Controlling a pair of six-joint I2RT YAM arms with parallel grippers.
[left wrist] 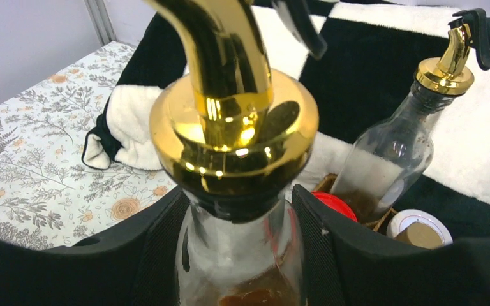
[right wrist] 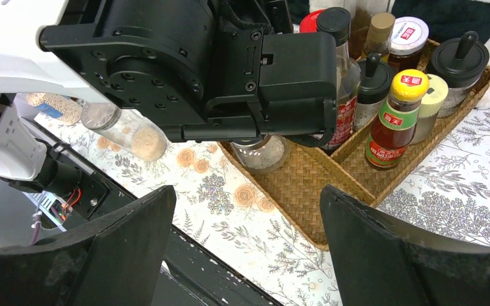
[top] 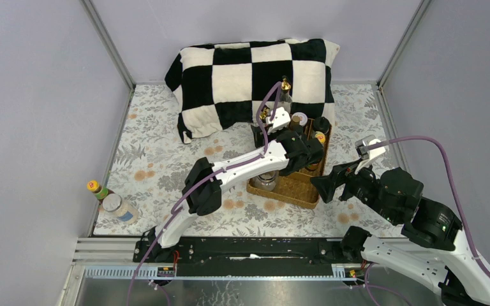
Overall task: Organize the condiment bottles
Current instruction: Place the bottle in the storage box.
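Left arm point(top: 230, 169) extended toward 1 o'clock, left gripper point(left wrist: 239, 245) clamping gold-topped bottle point(left wrist: 233, 127) (at neck); right gripper point(right wrist: 249, 248) spread, pointing 9 o'clock.

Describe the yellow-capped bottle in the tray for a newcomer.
Find the brown wicker tray before the black-and-white checkered pillow. On its right side stands a small glass bottle with a red label. Only its cap is bright yellow; neighbours' are black or pale.

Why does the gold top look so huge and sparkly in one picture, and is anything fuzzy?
Left wrist view: the gold-topped bottle sits right at the lens, so it looks huge, and white glints bounce off its metal. Right wrist view: the near black fingers look a bit soft, the yellow-capped bottle is sharp. Top view: even light, faint shadows, the checkered pillow clear.
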